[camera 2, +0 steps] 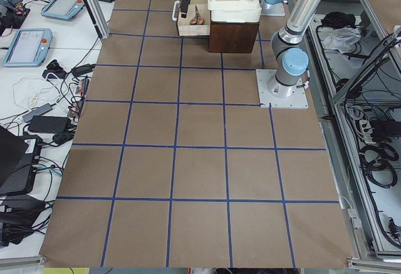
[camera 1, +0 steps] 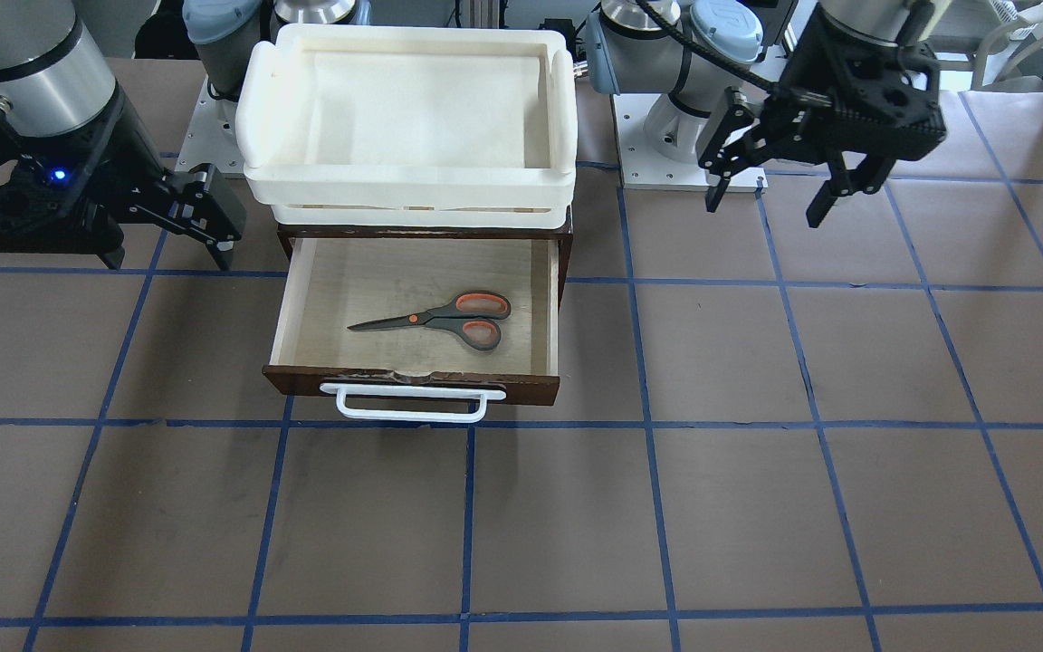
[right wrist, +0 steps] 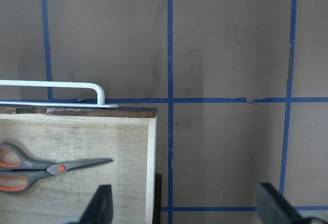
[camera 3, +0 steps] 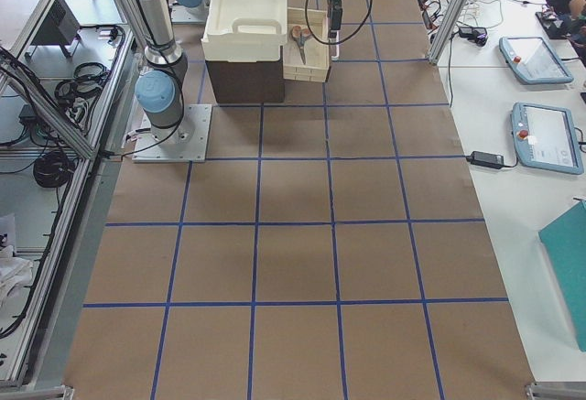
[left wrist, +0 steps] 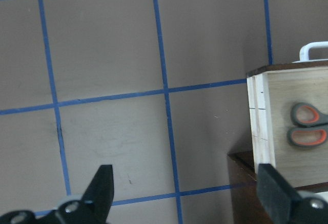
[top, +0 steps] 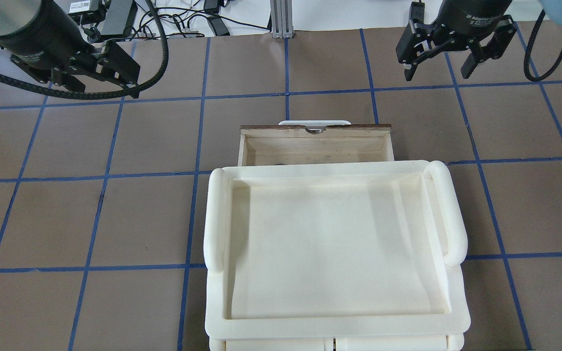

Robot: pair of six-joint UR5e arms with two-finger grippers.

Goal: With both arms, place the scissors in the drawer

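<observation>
The scissors [camera 1: 449,321] lie flat on the pale floor of the open drawer [camera 1: 531,388], blades pointing to the robot's right. They also show in the left wrist view [left wrist: 307,124] and in the right wrist view [right wrist: 46,167]. The drawer's white bar handle [camera 1: 413,403] faces away from the robot. My left gripper [camera 1: 768,206] is open and empty, raised above the table off the drawer's left side [top: 127,73]. My right gripper [camera 1: 168,261] is open and empty, close beside the drawer's other side [top: 437,74]. Both wrist views show the fingers spread wide apart.
A cream-white plastic tray [top: 334,168] sits on top of the dark brown cabinet [camera 2: 232,36] that holds the drawer and hides most of the drawer's inside from overhead. The table is brown with a blue tape grid. Both arm bases stand behind the cabinet.
</observation>
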